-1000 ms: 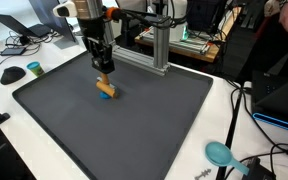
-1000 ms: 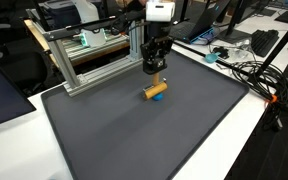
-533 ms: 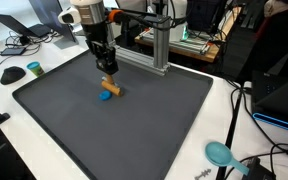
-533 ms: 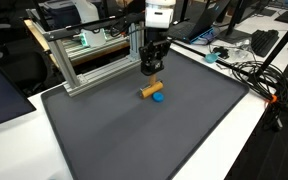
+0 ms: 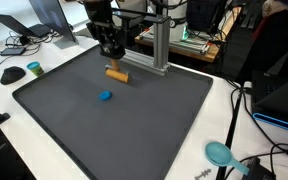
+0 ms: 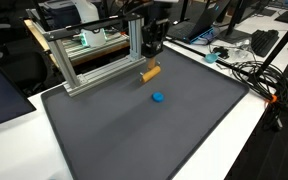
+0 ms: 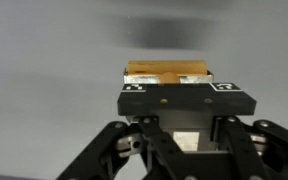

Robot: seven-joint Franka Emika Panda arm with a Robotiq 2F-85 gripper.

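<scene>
My gripper is shut on a tan wooden roller and holds it in the air above the far side of the dark grey mat. The same roller hangs below the gripper in both exterior views. In the wrist view the roller shows just beyond the black finger pads, and the gripper fills the lower frame. A small blue piece lies alone on the mat, nearer the middle; it also shows in an exterior view.
An aluminium frame stands at the mat's far edge, close behind the gripper. A teal round object lies on the white table off the mat. A black mouse, laptops and cables crowd the table edges.
The gripper rose and moved toward the aluminium frame with the wooden roller in it. The blue piece, earlier under the roller, stays behind on the mat.
</scene>
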